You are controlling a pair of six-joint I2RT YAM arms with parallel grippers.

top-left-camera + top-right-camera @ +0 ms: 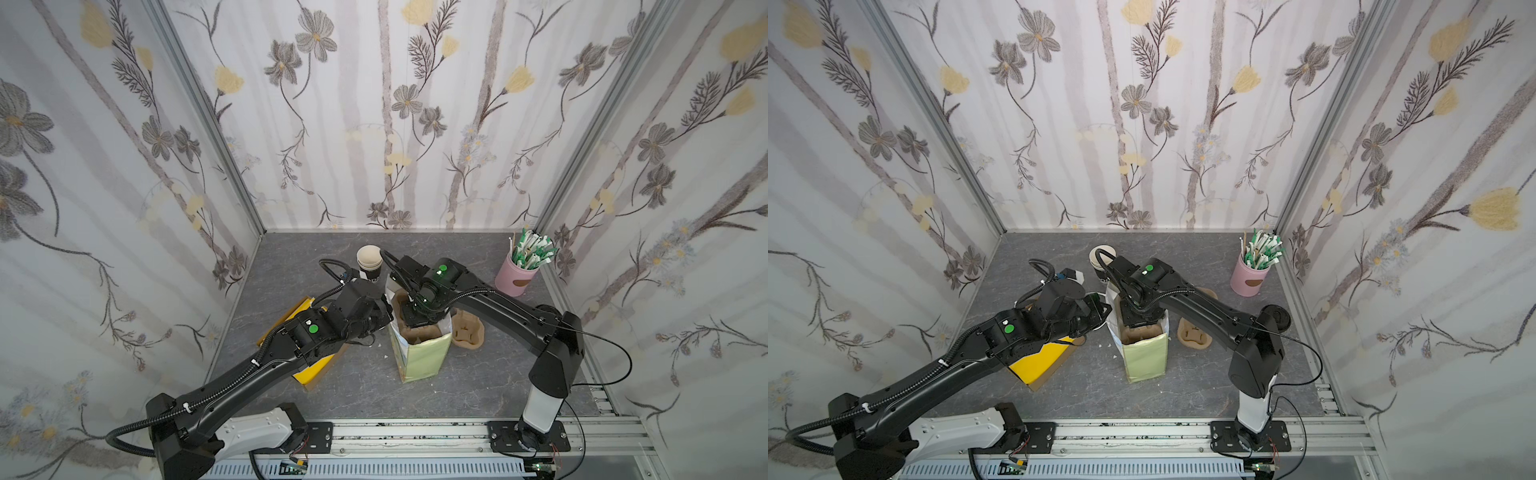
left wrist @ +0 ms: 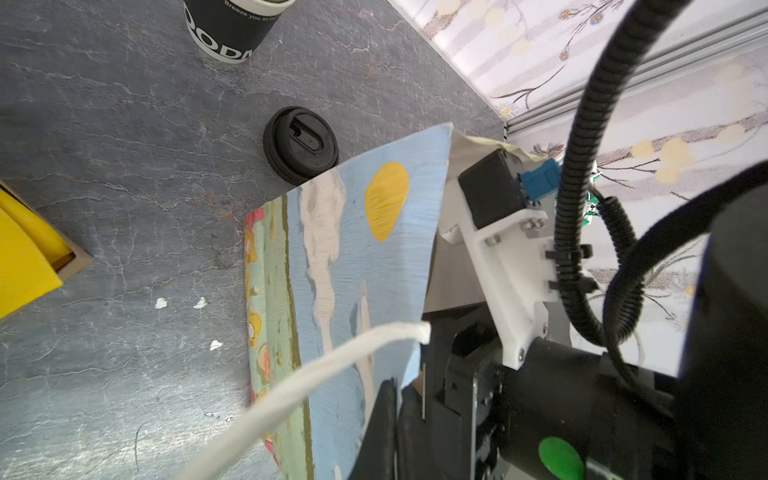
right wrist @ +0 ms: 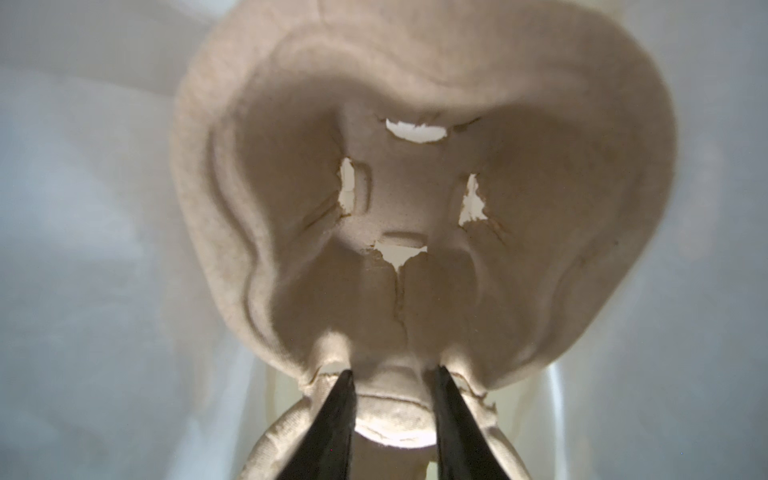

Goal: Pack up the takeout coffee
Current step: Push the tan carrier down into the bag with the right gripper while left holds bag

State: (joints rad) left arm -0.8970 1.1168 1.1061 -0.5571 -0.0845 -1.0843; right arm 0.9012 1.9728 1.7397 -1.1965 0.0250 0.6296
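Two grips: left hand [image 2: 397, 415] pinches bag [image 2: 345, 270] rim, right hand [image 3: 395, 407] clamps carrier [image 3: 561, 208] inside; black lid [image 2: 301, 143] beside bag

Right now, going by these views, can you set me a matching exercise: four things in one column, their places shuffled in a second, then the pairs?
Things:
1. gripped carrier
2. spare carrier
3. cup stack
4. pink holder

Places:
A. back right corner of the table
B. inside the paper bag
C. upright behind the bag
D. on the table, right of the bag

Pairs: 1-B, 2-D, 3-C, 4-A
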